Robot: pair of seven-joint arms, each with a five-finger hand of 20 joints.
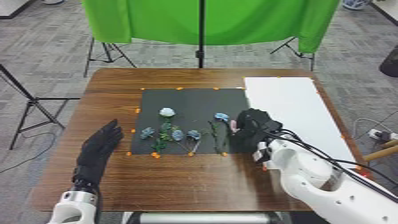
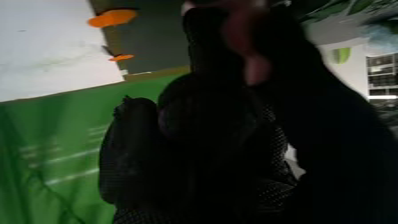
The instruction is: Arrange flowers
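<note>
At the right edge of the dark mat (image 1: 187,97), my right hand (image 1: 253,121) is curled round a pink flower (image 1: 233,125). In the right wrist view the right hand (image 2: 209,112) pinches the pink flower (image 2: 238,35) between thumb and fingers. Just left of that hand lies a blue flower (image 1: 221,116) with a long green stem. Farther left on the mat are a white flower (image 1: 167,112) and several blue blooms (image 1: 178,135) with green leaves. My left hand (image 1: 99,142) is at the table's left side, its fingers straight.
A white sheet (image 1: 286,102) lies on the table (image 1: 200,192) right of the mat, partly under the right arm. Orange bits (image 1: 155,155) mark the mat's edges. A green cloth (image 1: 160,22) hangs beyond the table, with stands behind and to the left.
</note>
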